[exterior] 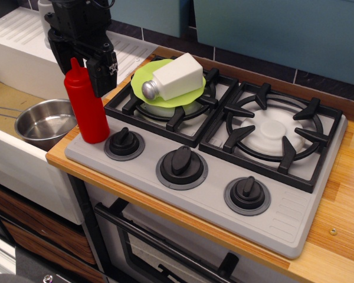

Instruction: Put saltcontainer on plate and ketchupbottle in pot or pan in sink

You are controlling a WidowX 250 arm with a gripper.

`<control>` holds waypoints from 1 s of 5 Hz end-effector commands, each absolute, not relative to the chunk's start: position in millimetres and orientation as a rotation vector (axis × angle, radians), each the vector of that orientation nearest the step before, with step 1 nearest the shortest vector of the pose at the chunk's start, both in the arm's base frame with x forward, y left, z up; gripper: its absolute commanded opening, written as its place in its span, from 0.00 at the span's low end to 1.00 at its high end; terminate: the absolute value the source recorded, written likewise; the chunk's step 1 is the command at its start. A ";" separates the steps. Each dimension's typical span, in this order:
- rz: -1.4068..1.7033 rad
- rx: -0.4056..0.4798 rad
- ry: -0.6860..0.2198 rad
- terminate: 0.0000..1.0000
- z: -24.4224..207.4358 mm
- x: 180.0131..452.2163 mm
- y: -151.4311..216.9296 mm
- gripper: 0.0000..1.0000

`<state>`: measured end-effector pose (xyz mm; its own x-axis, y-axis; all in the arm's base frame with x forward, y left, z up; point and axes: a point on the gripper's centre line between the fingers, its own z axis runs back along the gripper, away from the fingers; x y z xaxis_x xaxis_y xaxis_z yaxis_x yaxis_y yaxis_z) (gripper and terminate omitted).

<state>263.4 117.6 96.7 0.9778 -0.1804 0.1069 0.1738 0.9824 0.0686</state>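
One job looks done: the saltcontainer [176, 76] lies on the plate [143, 77]. The gripper [81, 60], fingers spread, straddles the ketchupbottle [85, 104] neck; it should pinch squarely, then lift straight toward the pot [42, 122].

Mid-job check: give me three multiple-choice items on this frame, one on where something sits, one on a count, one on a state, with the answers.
1. Where does the saltcontainer lie?
A. in the pot
B. on the plate
C. on the right burner

2. How many black knobs line the stove front?
A. two
B. three
C. five

3. How is the ketchupbottle standing?
A. upright on the stove's left front corner
B. tipped over in the sink
C. lying inside the pot

Answers:
1 B, the white shaker lies tilted on the green plate over the left burner.
2 B, three knobs sit in a row.
3 A, it stands upright beside the pot, with the pincer around its nozzle; the pot in the sink is empty.
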 end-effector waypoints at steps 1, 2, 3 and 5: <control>-0.183 0.061 -0.139 0.00 101.7 270.5 121.8 1.00; -0.180 0.056 -0.133 0.00 100.9 270.7 122.3 0.00; -0.179 0.043 -0.120 0.00 104.8 271.4 121.4 0.00; -0.202 0.051 -0.135 0.00 112.9 269.2 119.5 0.00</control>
